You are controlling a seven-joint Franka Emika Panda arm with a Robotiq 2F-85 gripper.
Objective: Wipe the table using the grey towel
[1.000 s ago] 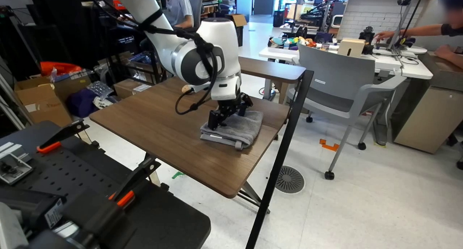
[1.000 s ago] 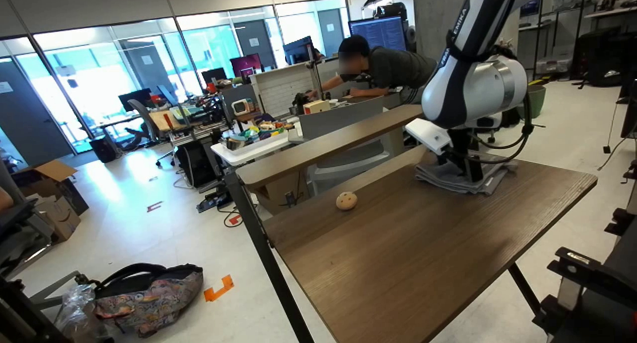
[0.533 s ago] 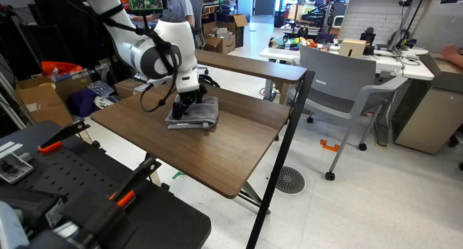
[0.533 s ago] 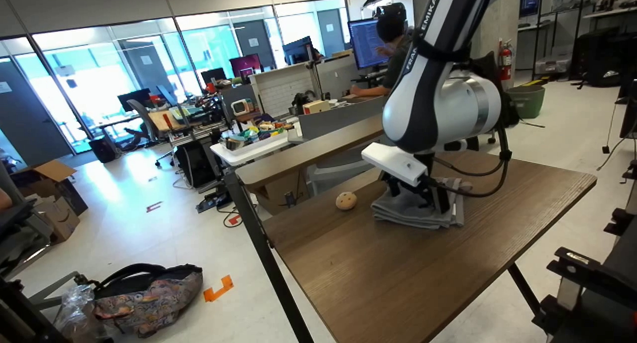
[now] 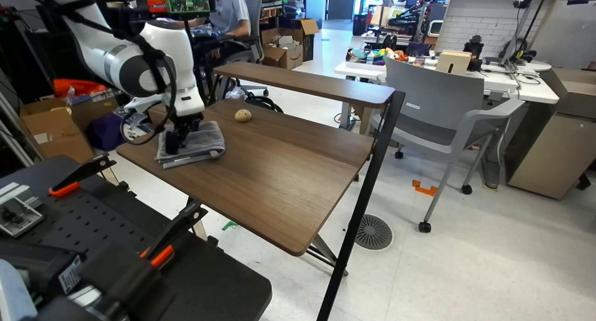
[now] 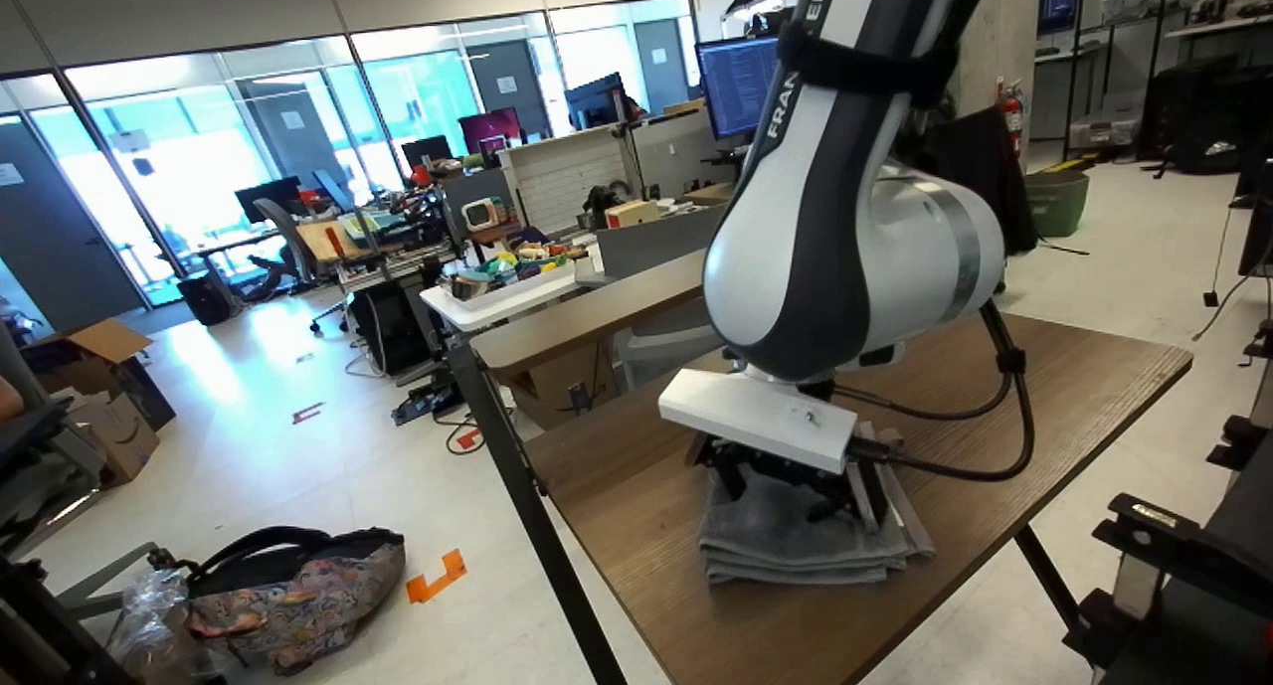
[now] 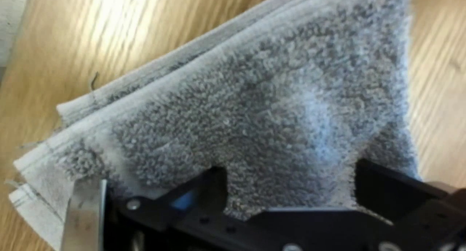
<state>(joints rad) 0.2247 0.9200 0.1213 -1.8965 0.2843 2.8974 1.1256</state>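
The grey towel [image 5: 205, 141] lies folded in layers on the brown table [image 5: 279, 186], near the end at the left in an exterior view. My gripper [image 5: 179, 141] points down onto it from above. In the wrist view the towel [image 7: 236, 109] fills most of the picture, and my gripper [image 7: 289, 167] has its two black fingers spread wide over the cloth. Flat towel shows between them, with no fold pinched. The fingertips seem pressed into the pile. An exterior view shows the towel [image 6: 796, 541] under my gripper [image 6: 801, 496], its stacked edges on the table [image 6: 636, 536].
A tan round lump [image 5: 242, 115] rests on the table near its far side. Along that side runs a narrow raised shelf [image 5: 302, 81], with a slanted black post [image 5: 363, 200] at its end. A black cart [image 5: 219, 269] with clamps stands close to the table's front edge.
Gripper and towel have slid together along the table, leftward in an exterior view. The fingers have stayed spread. The lump has not moved.
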